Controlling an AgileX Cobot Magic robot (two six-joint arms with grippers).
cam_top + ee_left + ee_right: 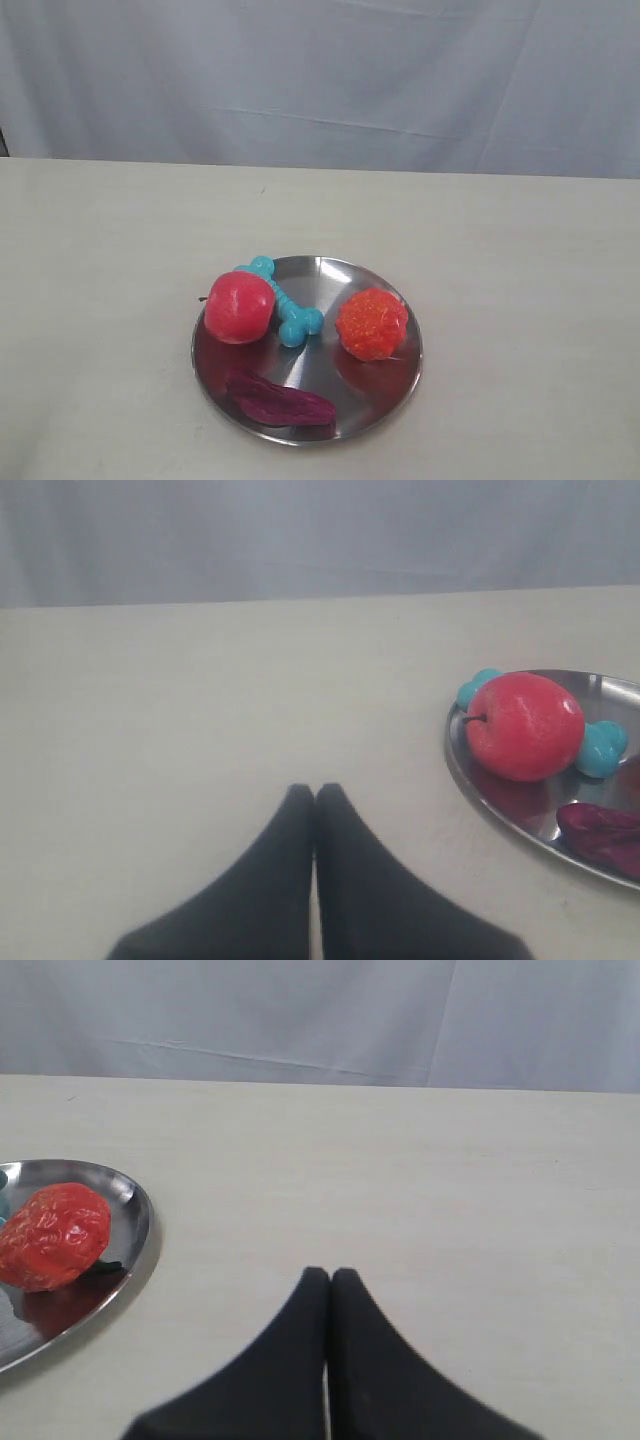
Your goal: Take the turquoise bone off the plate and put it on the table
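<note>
The turquoise bone (286, 306) lies on the plate (322, 283), tucked right against the red apple (238, 307). The orange berry (372, 323) sits apart on the other side. A purple piece (280, 402) lies near the rim.

My left gripper (316, 792) has its fingers pressed together and holds nothing. My right gripper (330, 1276) is the same. Both hang over the bare table (520, 260), off to the sides of the plate.

I think the apple blocks one side of the bone. So the free knob end looks easiest to grab.
</note>
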